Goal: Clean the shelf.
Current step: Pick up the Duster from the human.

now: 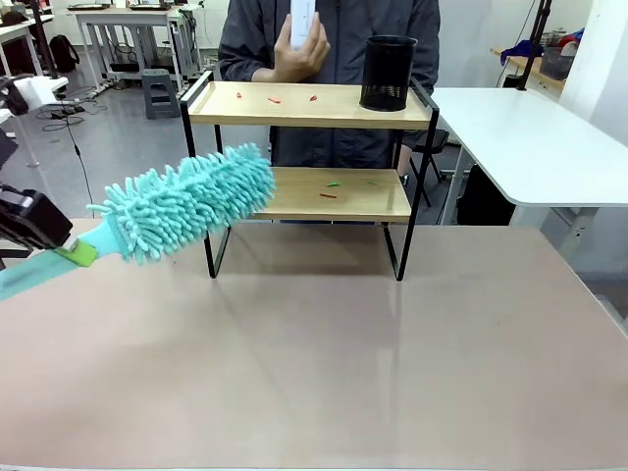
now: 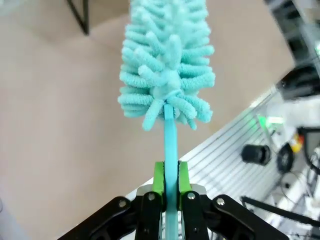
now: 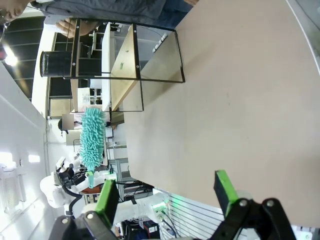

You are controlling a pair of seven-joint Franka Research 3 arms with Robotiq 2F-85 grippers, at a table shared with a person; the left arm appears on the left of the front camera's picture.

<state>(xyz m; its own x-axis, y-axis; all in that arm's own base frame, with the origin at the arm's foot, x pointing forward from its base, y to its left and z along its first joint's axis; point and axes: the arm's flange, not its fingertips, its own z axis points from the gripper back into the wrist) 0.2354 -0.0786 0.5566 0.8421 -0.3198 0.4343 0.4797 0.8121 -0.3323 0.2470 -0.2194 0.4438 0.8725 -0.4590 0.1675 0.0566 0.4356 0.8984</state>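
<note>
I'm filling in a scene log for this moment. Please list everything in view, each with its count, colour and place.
shelf: one, light wood boards in a black frame, far middle of the table
scraps: several, red and green, on both boards
mesh cup: one, black, right end of the top board
duster: one, teal, in the air left of the shelf
white object: one, white, above the top board
table: one, beige, under the shelf
side table: one, white, far right
person's hand: one, behind the top board, holding the white object
left gripper: shut on the duster's handle
right gripper: open, holding nothing
</note>
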